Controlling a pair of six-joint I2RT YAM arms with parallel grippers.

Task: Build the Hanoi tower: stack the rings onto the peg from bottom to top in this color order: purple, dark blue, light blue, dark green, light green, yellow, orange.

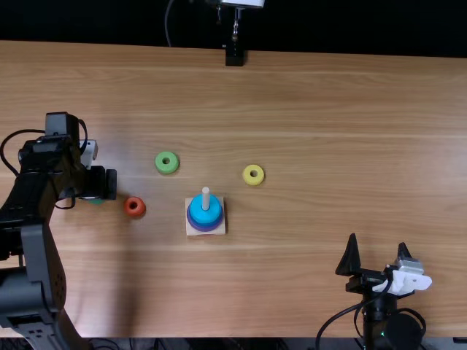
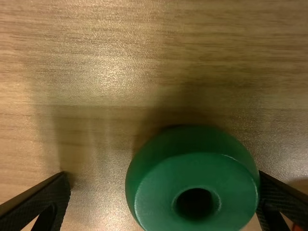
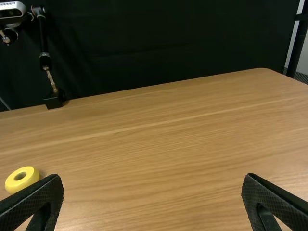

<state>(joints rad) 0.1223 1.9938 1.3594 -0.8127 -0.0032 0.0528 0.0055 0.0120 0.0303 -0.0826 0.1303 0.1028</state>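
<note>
Because dark green is the next colour due, the left gripper (image 2: 163,176) is at the dark green ring (image 2: 192,168) on the table's left side, its fingers apart with the ring between them. In the left wrist view the ring lies right up against one finger and well short of the other, so I judge it straddled rather than gripped; closing should draw it toward the middle before any lift. On the square base (image 1: 220,201), the peg (image 1: 206,197) carries the light blue ring (image 1: 206,216) on top and the purple ring (image 1: 206,228) lowest; a dark blue ring probably sits between, though from this steep angle the rims run together. The peg's tip stands free above them, leaving room for more. The light green ring (image 1: 166,162) and yellow ring (image 1: 253,174) lie flat beyond the base, to either side, and the orange ring (image 1: 134,207) lies between base and left gripper, where a low carry could clip it. The right gripper (image 1: 378,243), fingers spread and holding nothing, is at the near right, presumably because this ring falls to the left arm.
</note>
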